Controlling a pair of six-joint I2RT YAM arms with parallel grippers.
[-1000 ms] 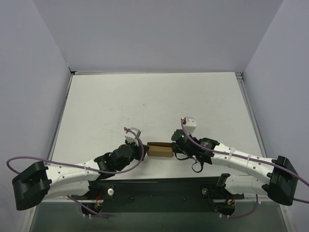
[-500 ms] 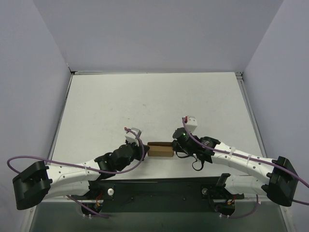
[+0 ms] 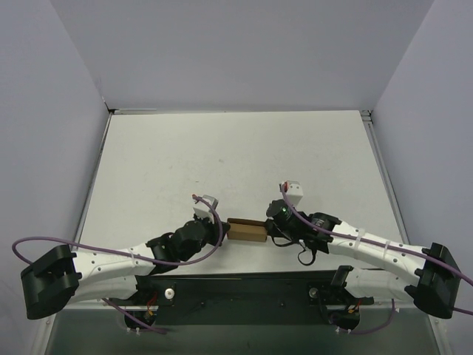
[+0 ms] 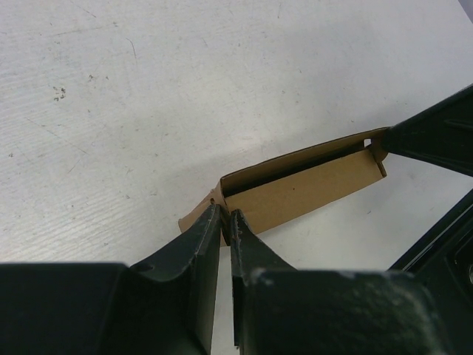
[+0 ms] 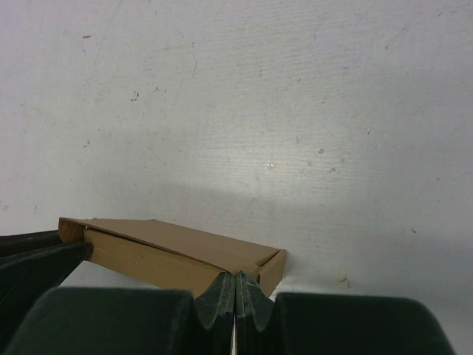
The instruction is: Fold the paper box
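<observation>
currently the paper box (image 3: 246, 230) lies partly folded, long top slit open, on the table (image 3: 222, 155) near its front edge, between both arms. left gripper (image 4: 225, 216) pinches its left end flap; right gripper (image 5: 236, 278) pinches its right end.

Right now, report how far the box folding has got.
Done: the paper box already stands as a flat rectangular sleeve. In hand: the left end effector pinches one end of it; the right end effector pinches the opposite end. Left: a slot along the top gapes open, so closing and tucking look unfinished.
</observation>
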